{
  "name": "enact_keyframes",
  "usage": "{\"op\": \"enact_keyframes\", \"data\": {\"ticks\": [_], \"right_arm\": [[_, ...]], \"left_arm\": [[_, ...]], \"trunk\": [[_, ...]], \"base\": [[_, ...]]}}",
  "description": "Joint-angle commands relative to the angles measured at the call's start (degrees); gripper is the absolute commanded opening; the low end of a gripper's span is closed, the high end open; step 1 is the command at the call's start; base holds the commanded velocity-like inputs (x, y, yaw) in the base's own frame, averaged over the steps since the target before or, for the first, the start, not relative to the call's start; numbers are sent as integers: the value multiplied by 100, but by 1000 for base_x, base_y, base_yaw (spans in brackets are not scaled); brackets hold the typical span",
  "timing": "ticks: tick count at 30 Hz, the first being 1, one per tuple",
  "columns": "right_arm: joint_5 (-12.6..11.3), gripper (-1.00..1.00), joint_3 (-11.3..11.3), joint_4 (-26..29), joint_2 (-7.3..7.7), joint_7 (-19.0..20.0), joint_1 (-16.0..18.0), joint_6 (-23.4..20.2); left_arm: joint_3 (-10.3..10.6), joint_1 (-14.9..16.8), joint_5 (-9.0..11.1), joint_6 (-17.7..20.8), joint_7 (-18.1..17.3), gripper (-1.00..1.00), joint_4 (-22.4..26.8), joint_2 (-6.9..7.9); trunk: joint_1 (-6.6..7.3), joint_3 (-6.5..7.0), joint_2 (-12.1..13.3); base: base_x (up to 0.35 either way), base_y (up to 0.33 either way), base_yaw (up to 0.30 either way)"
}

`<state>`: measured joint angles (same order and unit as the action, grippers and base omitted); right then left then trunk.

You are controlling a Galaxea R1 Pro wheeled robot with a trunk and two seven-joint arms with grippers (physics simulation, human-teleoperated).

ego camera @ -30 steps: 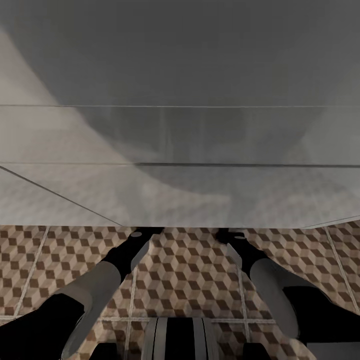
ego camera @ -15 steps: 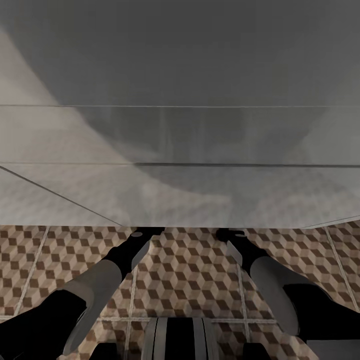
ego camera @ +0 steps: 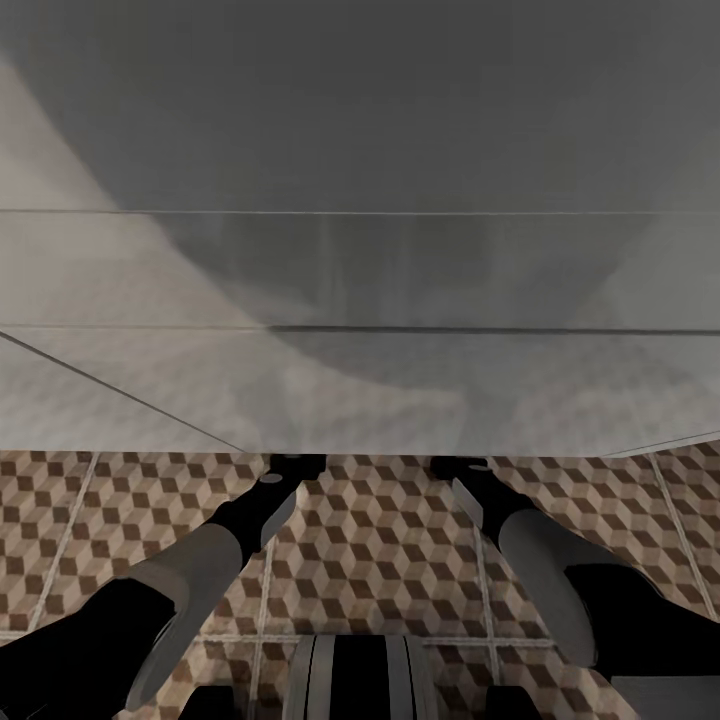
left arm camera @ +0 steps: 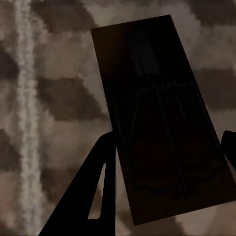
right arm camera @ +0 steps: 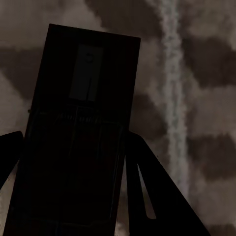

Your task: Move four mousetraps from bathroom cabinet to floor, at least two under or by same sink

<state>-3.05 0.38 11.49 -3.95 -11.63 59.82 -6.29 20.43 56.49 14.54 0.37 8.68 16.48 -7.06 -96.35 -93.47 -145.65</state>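
Gripping a dark brown flat rectangular mousetrap point(left arm camera: 162, 128) with a wire spring, the left gripper point(left arm camera: 167, 152) has a black finger point(left arm camera: 93, 191) against each long edge. The right gripper point(right arm camera: 73, 162) clasps a second dark mousetrap point(right arm camera: 78, 132) likewise. No writing is legible on either. Beyond them lies the cube-patterned brown, beige and white tiled floor point(ego camera: 380, 540), both arms reaching under a pale grey glossy overhanging surface point(ego camera: 360, 300).

Each arm starts black near the body, turns into a smooth light grey tube, then goes black again at the thin wrist. The left black gripper point(ego camera: 296, 462) and the right black gripper point(ego camera: 447, 465) have flat, pointed fingers point(left arm camera: 86, 196). One finger has a small triangle hole. Low in the middle sits a grey and black striped trunk.
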Motion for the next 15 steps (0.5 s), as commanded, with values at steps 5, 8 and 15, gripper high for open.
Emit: {"op": "enact_keyframes", "data": {"ticks": [5,8,15], "right_arm": [[-53,-100,6,-32,-21,-23,80,-22],[-50,-100,6,-83,-26,-23,97,-17],[-54,-100,6,-140,-27,1,108,14]], "left_arm": [[49,2,46,-21,37,-100,-23,3],[49,2,48,-25,37,-100,-28,3],[49,2,55,-28,37,-100,-31,3]], "trunk": [[1,-3,-1],[1,-3,-1],[1,-3,-1]], "base": [[0,0,0],[0,0,0],[0,0,0]]}}
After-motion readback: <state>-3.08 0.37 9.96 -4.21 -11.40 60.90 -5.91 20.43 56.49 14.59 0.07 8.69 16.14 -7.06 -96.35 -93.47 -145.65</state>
